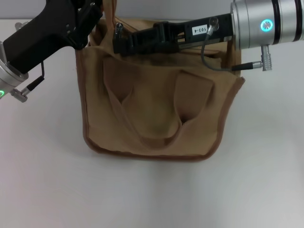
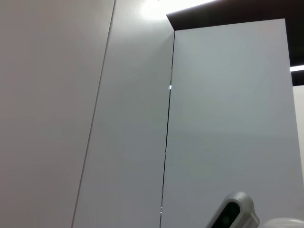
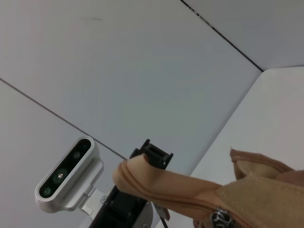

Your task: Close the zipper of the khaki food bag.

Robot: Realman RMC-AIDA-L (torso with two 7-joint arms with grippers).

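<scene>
1. The khaki food bag stands on the white table, taking up the middle of the head view, its front pocket and one wide strap handle facing the camera.
2. The bag's top edge runs from about 10 o'clock to 2 o'clock of the bag's body, and both arms meet over it.
3. The left gripper comes in from 10 o'clock and sits at the bag's upper left corner, where the fabric rises. The right wrist view shows a raised fold of khaki fabric against the black fingers there, so it looks clamped on the bag's end, though the contact itself is partly hidden.
4. The right gripper reaches in from 2 o'clock, lying flat along the top edge with its tip near the left end of the opening, close to the left gripper.
5. Whether the right gripper's pincer is apart or together, I cannot tell; the tip is dark against the bag.
6. The zipper shows in the right wrist view as a khaki-taped line along the fold, with the small silver slider at its near end.
7. The left wrist view shows a pale wall and, at its bottom right, a grey-and-black camera unit.
</scene>
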